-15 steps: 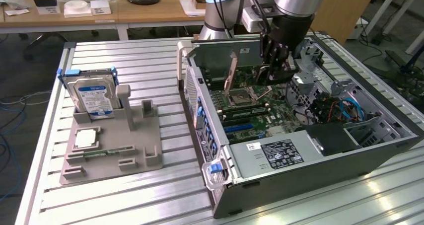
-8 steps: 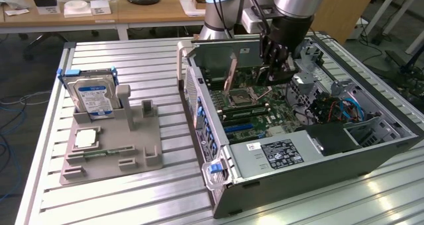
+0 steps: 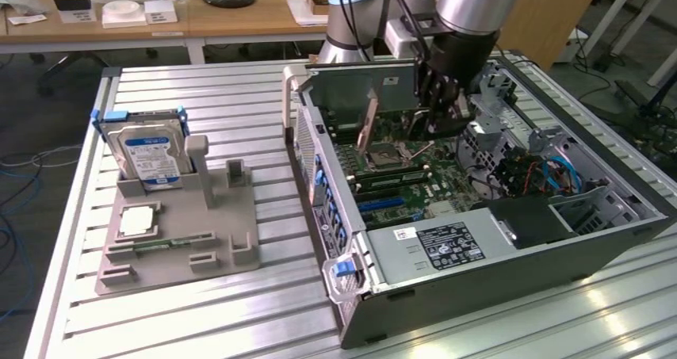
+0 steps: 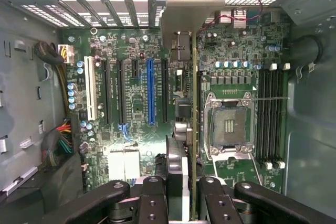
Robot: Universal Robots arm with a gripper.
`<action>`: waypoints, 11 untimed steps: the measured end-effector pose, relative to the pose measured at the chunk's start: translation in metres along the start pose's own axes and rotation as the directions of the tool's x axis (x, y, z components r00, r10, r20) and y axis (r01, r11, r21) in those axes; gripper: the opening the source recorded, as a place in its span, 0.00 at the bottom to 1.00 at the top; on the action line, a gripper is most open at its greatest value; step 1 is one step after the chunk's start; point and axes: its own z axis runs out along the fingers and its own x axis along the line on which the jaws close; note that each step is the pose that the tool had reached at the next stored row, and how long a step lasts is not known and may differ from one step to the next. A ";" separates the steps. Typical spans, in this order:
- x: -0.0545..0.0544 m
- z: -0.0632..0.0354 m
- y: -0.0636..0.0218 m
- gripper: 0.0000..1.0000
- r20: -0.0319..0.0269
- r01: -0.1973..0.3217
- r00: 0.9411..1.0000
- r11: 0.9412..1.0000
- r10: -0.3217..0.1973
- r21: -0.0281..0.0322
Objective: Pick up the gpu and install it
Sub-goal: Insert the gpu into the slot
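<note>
A blue-labelled hard drive (image 3: 151, 154) is standing in the grey holder (image 3: 174, 236) at the exterior view's left, while farther right the gripper (image 3: 439, 105) is clamping the gpu (image 3: 370, 113) edge-up inside the open computer case (image 3: 550, 248) above the motherboard (image 4: 136, 93).

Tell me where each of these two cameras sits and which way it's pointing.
Exterior view: off the arm, above the slatted metal table, looking down at the open dark computer case; the silver arm and gripper show.
Wrist view: on the wrist, facing the green motherboard; black fingers show.
Shared: the thin green gpu card, gripped on edge.
</note>
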 end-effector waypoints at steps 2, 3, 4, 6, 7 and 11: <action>0.000 0.0014 0.0000 0.28 0.000 0.000 1.000 1.000 0.000 0.000; 0.000 0.0020 0.0001 0.28 0.000 0.000 1.000 1.000 0.000 0.000; 0.000 0.0027 0.0001 0.28 0.000 0.000 1.000 1.000 0.000 0.000; 0.004 0.0037 0.0000 0.28 0.000 0.000 1.000 1.000 0.000 0.000; 0.005 0.0045 0.0000 0.28 0.000 0.000 1.000 1.000 0.000 0.000; 0.011 0.0080 0.0000 0.28 -0.002 0.000 1.000 1.000 0.000 -0.004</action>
